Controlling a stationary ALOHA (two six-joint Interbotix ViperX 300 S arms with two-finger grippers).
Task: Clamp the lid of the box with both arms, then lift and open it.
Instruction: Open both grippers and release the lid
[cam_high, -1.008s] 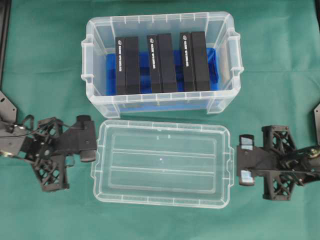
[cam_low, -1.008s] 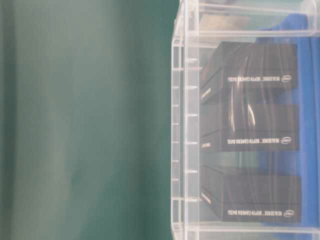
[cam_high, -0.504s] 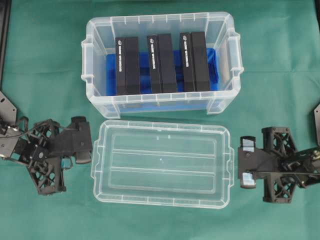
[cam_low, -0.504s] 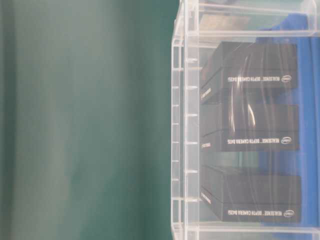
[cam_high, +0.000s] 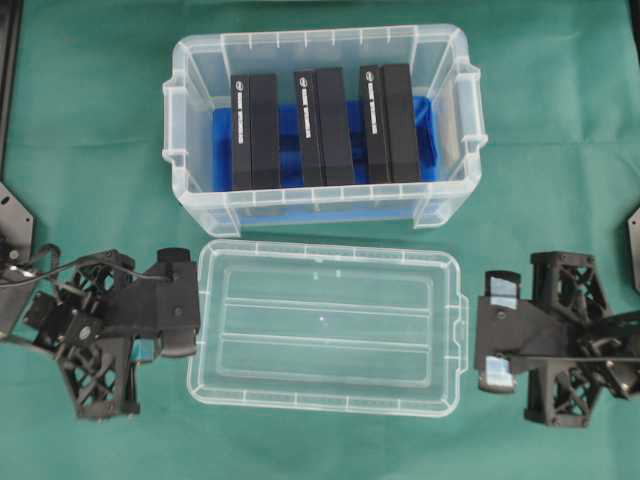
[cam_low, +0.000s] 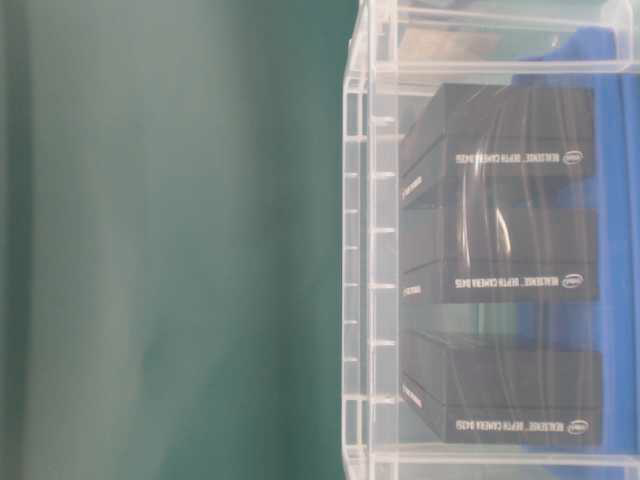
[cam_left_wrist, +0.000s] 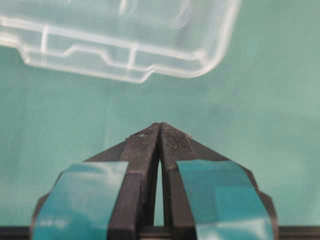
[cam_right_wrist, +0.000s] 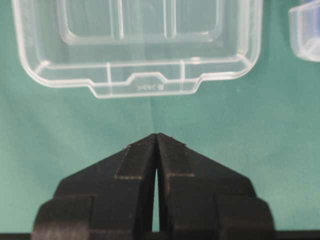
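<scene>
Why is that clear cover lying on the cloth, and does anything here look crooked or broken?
Nothing looks damaged or spilled. The lid lies flat and square on the green cloth, just in front of the box, which stands open with three black blocks in a neat row. Both tools sit shut beside the lid's ends, not touching it.

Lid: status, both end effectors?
Left end effector shut, empty, short of lid. Right end effector shut, empty, facing lid's side tab. Lid off, flat on cloth beside open box. Nothing between.
</scene>
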